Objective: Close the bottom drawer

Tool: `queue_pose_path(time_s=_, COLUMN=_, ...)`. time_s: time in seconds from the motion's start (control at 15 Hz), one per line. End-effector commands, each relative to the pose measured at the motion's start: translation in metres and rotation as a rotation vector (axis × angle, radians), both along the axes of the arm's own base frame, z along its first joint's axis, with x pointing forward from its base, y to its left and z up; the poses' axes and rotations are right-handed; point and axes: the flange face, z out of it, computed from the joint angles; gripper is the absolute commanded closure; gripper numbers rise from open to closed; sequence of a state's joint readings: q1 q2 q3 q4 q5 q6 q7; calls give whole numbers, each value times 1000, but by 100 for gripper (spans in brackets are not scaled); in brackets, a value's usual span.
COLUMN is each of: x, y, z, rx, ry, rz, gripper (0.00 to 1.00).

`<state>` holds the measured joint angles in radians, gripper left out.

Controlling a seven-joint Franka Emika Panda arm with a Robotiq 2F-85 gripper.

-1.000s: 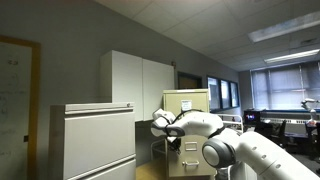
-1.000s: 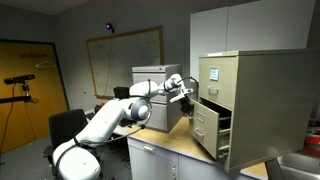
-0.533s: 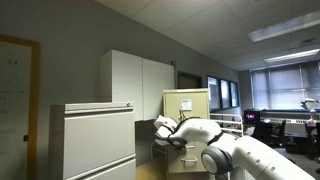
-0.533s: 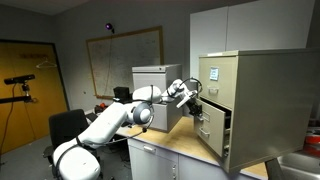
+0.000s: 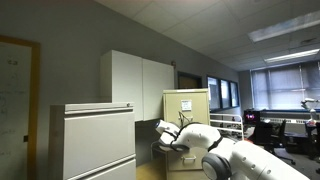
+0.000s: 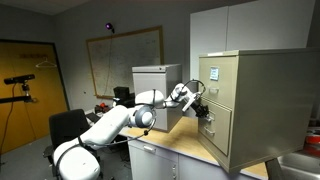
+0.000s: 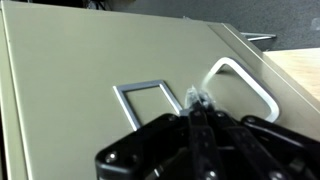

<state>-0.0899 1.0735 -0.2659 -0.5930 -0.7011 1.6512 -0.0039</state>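
We saw a white, jointed robot arm (image 6: pixel 110 118) reaching across a pale wooden surface (image 6: pixel 178 148) toward a tall, narrow tan metal filing cabinet (image 6: pixel 258 95), which stood at the right-hand end of that surface. The bottom drawer (image 6: pixel 214 138), the lowest one in that cabinet with a flat beige front, sat low in the cabinet, just above the surface. From this angle its front looked close to level with the drawers above it. We could not tell whether it was pushed fully in.

The black tool (image 6: pixel 204 108) was against the cabinet's front face, on the bottom drawer. In the wrist view the tool (image 7: pixel 196 103) came up from the bottom edge. Its dark fingers (image 7: pixel 170 135) were drawn together to a point, with nothing between them, and their tips rested on the beige drawer front (image 7: pixel 70 90). Just beside the tips on one side was a small rectangular silver label frame (image 7: pixel 150 100). On the other side was a pale loop-shaped handle (image 7: pixel 243 85). A strip of the wooden surface (image 7: pixel 295 70) showed at the right edge.

In an exterior view the tan cabinet (image 5: pixel 188 103) appeared head-on beyond a wide light-grey metal cabinet (image 5: pixel 92 140). The arm (image 5: pixel 235 158) crossed in front of its lower part, with the tool (image 5: pixel 160 128) at its left side, but the bottom drawer still showed below the arm.
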Motion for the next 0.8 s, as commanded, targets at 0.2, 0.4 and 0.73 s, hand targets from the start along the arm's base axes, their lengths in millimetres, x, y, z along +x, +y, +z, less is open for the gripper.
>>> queue_pose_path(time_s=0.2, x=4, y=-35, z=12, rx=-171, ry=-20, rz=49, gripper=100)
queue_pose_path(time_s=0.4, x=2, y=-36, z=11, rx=-189, ry=-30, rz=26, gripper=100)
queue_pose_path(time_s=0.73, x=1, y=-35, z=10, rx=-213, ry=-33, rz=9, gripper=100)
